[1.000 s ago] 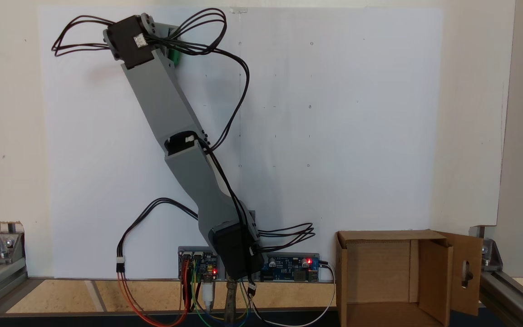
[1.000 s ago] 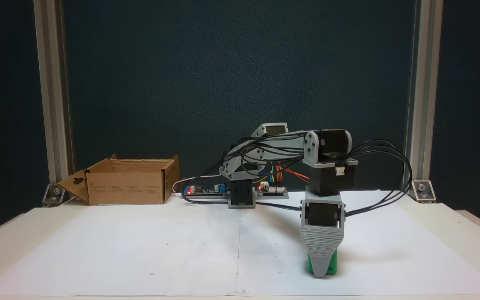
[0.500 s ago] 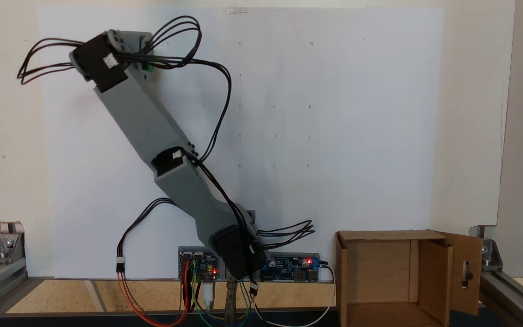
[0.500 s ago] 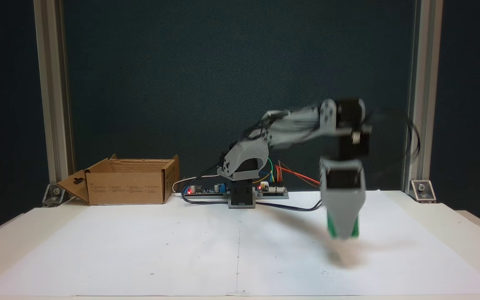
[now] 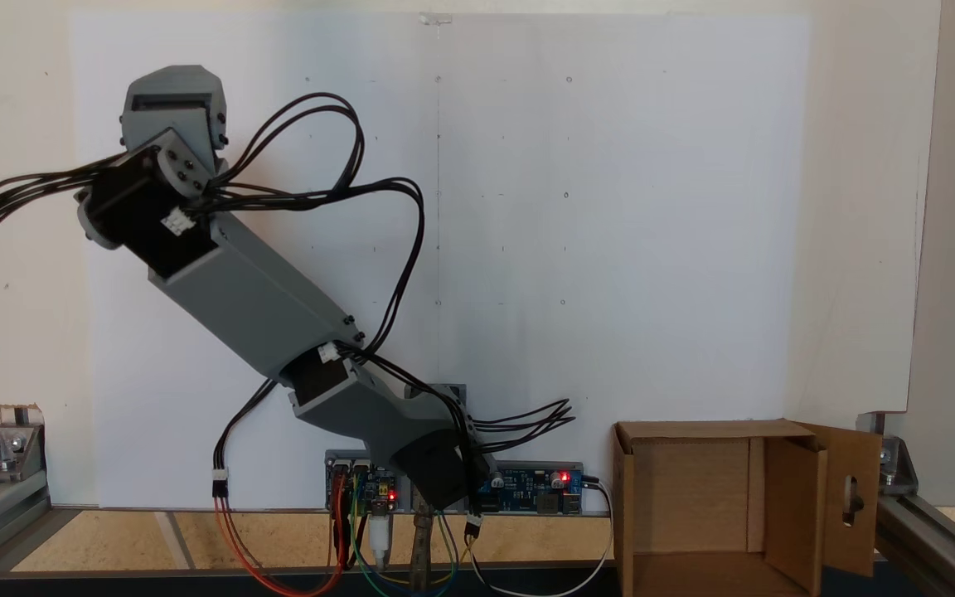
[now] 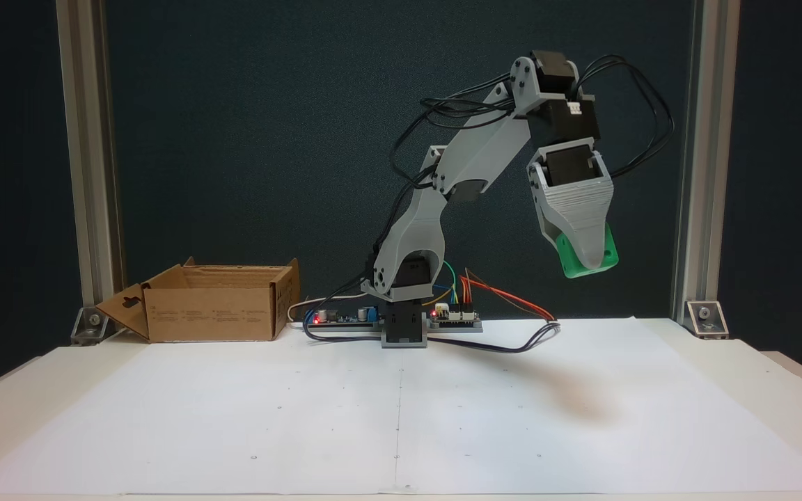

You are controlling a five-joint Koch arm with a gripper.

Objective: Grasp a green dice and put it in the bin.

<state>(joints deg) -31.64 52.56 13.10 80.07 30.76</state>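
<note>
Where the side-on fixed view begins at its left, item one: brown corrugated cardboard box, the bin, open-topped, standing at the table's far left corner, one flap with a keyhole-shaped slot folded outward. In a fixed view from above the same box sits at the lower right, slotted flap to its right.

Item two: white paper sheet covering most of the table, marked with small dots and a centre line.

Item three: circuit boards with red lights and coloured wires, at the far edge, flanking the arm's base.

Item four: grey printed arm with black motors and looping black cables, raised high and reaching right in the side-on view.

Item five: end effector, pointing down and slightly tilted, clenched on a small bright green plastic cube with rounded edges, the dice. Dice held well above the paper, over the table's right half, well apart from the box. A faint shadow lies on the paper beneath.
</note>
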